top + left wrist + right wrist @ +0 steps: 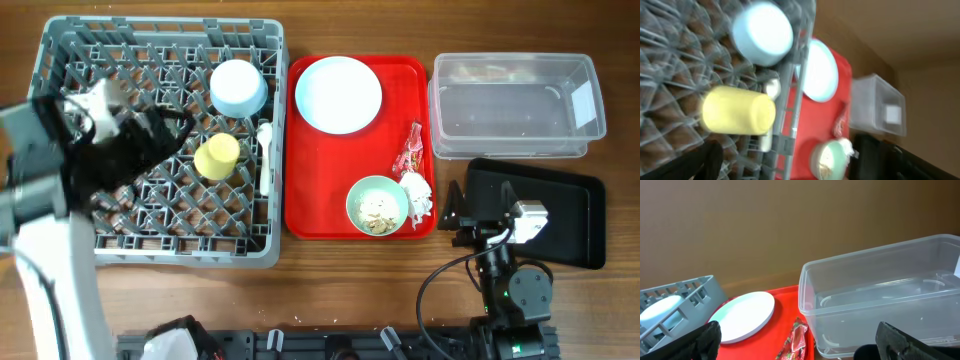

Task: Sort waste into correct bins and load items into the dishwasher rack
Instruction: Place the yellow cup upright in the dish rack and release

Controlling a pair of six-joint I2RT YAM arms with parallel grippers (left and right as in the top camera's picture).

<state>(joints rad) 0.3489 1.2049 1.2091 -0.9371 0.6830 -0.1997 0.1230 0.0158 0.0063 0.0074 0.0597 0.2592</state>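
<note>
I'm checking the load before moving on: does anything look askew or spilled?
The small yellow cup looks tipped on its side across the pegs of the large grey plastic dishwasher rack, not standing upright. Nothing looks spilled: the beige crumbly food scraps sit inside the mint-green bowl.

Yellow cup, blue bowl, both in rack

The left pincer hangs over the rack, with the cup in the rack just to its right and the small bowl beyond that. The right pincer sits above the desk, between the serving tray and the flat bin. On the serving tray to its left are the tissue, wrapper and bowl, the plate lies ahead-left, and the tub stands ahead.
</note>
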